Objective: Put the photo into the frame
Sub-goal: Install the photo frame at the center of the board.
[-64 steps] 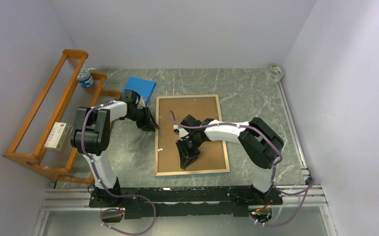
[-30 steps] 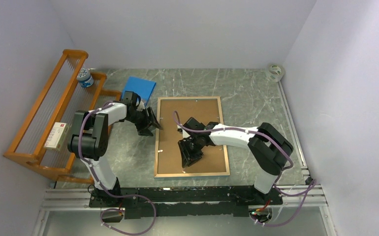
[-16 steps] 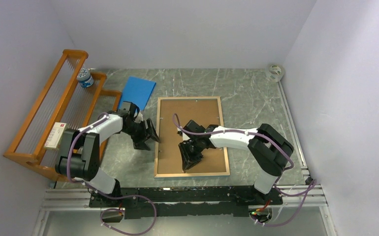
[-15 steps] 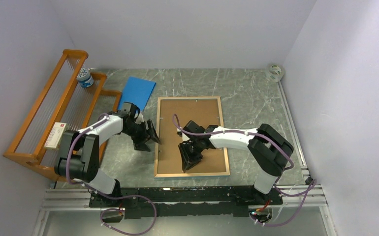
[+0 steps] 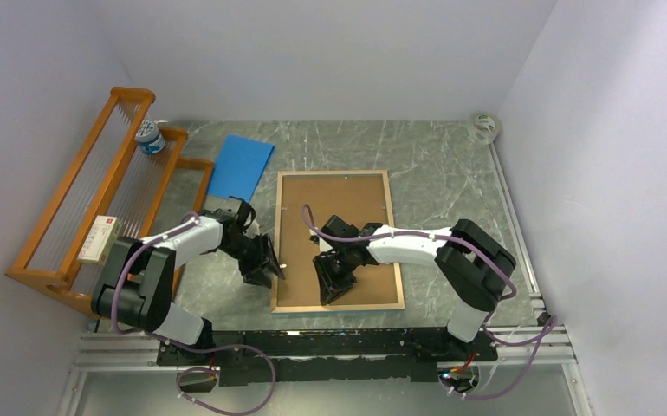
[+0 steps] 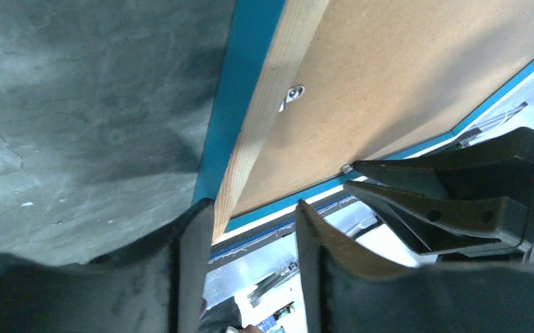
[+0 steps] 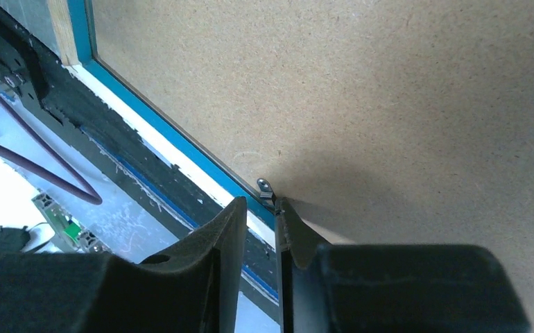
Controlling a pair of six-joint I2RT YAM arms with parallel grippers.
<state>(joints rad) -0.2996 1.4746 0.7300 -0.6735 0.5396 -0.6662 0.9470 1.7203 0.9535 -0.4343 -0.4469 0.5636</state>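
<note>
Seemingly the locking step: the thin turquoise-and-wood rectangular frame (image 5: 391, 234) lies face down, photo unseen, likely under the brown backing board (image 5: 334, 208). Left gripper (image 6: 254, 208) gapes around its rail; right gripper (image 7: 259, 201), barely parted, must turn the small metal tab (image 7: 264, 185).

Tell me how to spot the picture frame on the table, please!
Look at the grey marble table, right in its middle. The frame is the big flat rectangle lying face down, with its brown board facing up inside a thin light wood rim. It is much bigger than the plain blue pad beside it.
</note>
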